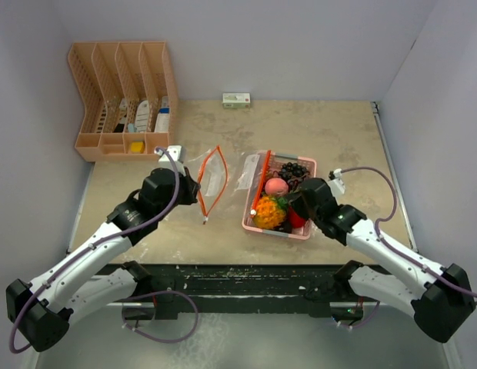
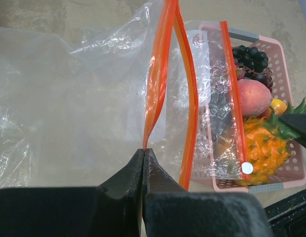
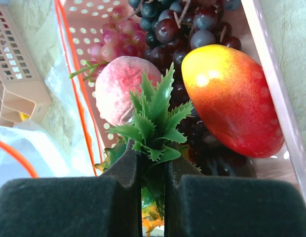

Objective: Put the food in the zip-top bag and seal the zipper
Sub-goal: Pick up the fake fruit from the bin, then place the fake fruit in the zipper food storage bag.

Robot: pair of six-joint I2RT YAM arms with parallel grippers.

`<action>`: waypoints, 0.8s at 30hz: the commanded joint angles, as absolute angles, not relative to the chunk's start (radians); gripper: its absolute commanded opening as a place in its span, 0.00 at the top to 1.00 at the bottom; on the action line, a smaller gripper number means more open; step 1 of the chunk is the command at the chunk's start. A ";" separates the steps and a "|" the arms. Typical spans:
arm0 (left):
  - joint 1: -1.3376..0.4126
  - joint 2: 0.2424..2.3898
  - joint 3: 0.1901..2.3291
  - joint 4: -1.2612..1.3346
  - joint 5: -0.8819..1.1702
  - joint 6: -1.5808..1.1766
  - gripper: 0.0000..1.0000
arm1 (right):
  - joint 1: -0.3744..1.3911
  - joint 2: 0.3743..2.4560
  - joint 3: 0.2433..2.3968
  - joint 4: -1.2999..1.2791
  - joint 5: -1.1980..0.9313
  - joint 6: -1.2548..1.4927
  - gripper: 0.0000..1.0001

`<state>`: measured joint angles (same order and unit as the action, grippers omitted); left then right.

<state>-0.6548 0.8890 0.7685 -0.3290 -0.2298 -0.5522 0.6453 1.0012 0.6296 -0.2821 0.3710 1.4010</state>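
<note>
In pink tray [image 2: 279,49], toy fruits [image 2: 251,96]

bag [image 1: 210,183]: clear plastic, orange zipper strips. pineapple [image 1: 268,214]: orange, bumpy scale pattern, green leaves. peach [image 1: 276,186]: pink. grapes [image 1: 294,170]: dark purple, a few lighter pinkish-red. mango [image 3: 232,98]: red fading to yellow. tray [image 1: 265,231]: pink, grid of holes. table [image 1: 338,146]: mottled beige. rack [image 1: 123,84]: peach-coloured, slotted sides.
</note>
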 commanded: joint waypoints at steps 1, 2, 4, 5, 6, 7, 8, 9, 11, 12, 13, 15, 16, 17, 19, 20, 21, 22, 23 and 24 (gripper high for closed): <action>-0.652 0.892 0.815 -0.325 -0.225 -0.532 1.00 | 0.647 0.915 0.675 -0.311 0.416 1.254 1.00; -0.652 0.892 0.815 -0.326 -0.227 -0.532 1.00 | 0.647 0.901 0.690 -0.317 0.414 1.226 1.00; -0.651 0.890 0.815 -0.329 -0.235 -0.531 1.00 | 0.647 0.876 0.727 -0.317 0.414 1.159 1.00; -0.651 0.891 0.817 -0.330 -0.239 -0.533 1.00 | 0.646 0.867 0.743 -0.304 0.406 1.127 1.00; -0.651 0.892 0.819 -0.333 -0.242 -0.535 1.00 | 0.647 0.861 0.758 -0.285 0.399 1.090 1.00; -0.652 0.895 0.822 -0.336 -0.242 -0.536 1.00 | 0.647 0.856 0.776 -0.261 0.390 1.049 1.00; -0.652 0.898 0.825 -0.340 -0.242 -0.537 1.00 | 0.647 0.852 0.799 -0.244 0.391 1.007 1.00; -0.652 0.900 0.829 -0.345 -0.241 -0.538 1.00 | 0.647 0.853 0.828 -0.253 0.395 0.975 1.00; -0.652 0.905 0.837 -0.353 -0.238 -0.541 1.00 | 0.647 0.860 0.888 -0.304 0.435 0.920 1.00; -0.652 0.905 0.838 -0.353 -0.237 -0.542 1.00 | 0.647 0.864 0.916 -0.338 0.471 0.893 1.00; -0.651 0.905 0.838 -0.353 -0.236 -0.543 1.00 | 0.647 0.868 0.939 -0.374 0.507 0.869 1.00; -0.652 0.906 0.835 -0.351 -0.235 -0.545 1.00 | 0.648 0.878 0.967 -0.450 0.566 0.834 1.00; -0.652 0.908 0.836 -0.350 -0.235 -0.546 1.00 | 0.648 0.881 0.976 -0.489 0.576 0.832 1.00; -0.652 0.909 0.835 -0.348 -0.235 -0.546 1.00 | 0.647 0.879 0.977 -0.489 0.585 0.811 1.00; -0.652 0.914 0.834 -0.347 -0.231 -0.547 1.00 | 0.647 0.860 0.969 -0.440 0.564 0.761 1.00; -0.652 0.918 0.834 -0.344 -0.229 -0.547 1.00 | 0.646 0.847 0.962 -0.362 0.553 0.706 1.00; -0.652 0.921 0.836 -0.344 -0.228 -0.547 1.00 | 0.646 0.836 0.961 -0.313 0.545 0.673 1.00; -0.652 0.924 0.837 -0.345 -0.226 -0.549 1.00 | 0.648 0.829 0.966 -0.288 0.535 0.653 1.00; -0.652 0.927 0.838 -0.344 -0.223 -0.550 1.00 | 0.646 0.827 0.971 -0.257 0.513 0.629 1.00; -0.652 0.929 0.840 -0.345 -0.221 -0.551 1.00 | 0.646 0.830 0.977 -0.231 0.471 0.607 1.00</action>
